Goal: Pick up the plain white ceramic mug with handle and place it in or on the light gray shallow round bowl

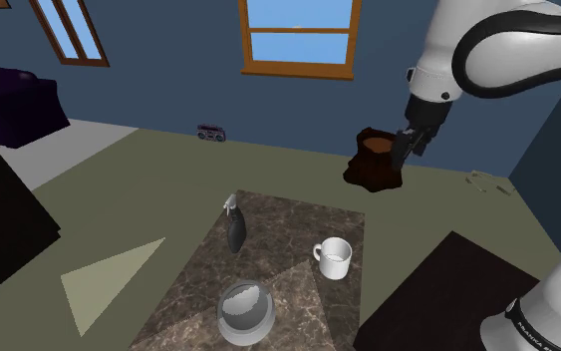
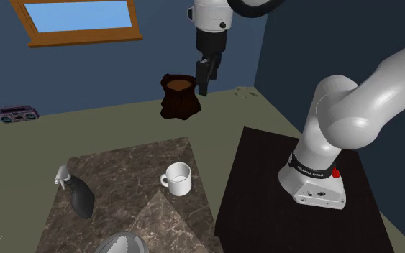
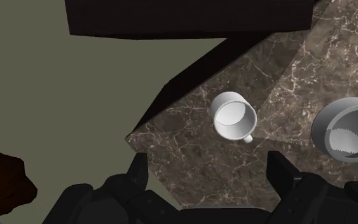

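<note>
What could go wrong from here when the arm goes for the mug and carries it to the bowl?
The mug stands near the edge of the table beside the stand. A misaligned descent of the open fingers from high up could push it off.
The dark spray bottle stands upright close to the bowl, so the carried mug might clip it.
</note>
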Motion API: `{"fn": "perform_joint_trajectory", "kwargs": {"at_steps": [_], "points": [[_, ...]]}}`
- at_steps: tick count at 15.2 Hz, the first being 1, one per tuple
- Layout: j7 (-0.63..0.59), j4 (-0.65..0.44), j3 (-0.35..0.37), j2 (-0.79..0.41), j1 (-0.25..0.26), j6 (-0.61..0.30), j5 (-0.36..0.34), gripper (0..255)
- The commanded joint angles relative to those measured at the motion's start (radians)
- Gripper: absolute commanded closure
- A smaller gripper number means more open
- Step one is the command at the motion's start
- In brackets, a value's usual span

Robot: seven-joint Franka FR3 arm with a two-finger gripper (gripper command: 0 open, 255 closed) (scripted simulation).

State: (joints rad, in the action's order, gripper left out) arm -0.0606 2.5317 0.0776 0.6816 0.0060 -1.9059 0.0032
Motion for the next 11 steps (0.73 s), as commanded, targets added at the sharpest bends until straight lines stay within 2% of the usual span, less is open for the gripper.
{"fn": "perform_joint_trajectory", "kwargs": {"at_steps": [1,11], "points": [[-0.002,0.05,0.001,-0.031,0.0,-0.083,0.003,0],[-0.033,0.162,0.029,-0.326,0.003,-0.485,0.015,0]]}}
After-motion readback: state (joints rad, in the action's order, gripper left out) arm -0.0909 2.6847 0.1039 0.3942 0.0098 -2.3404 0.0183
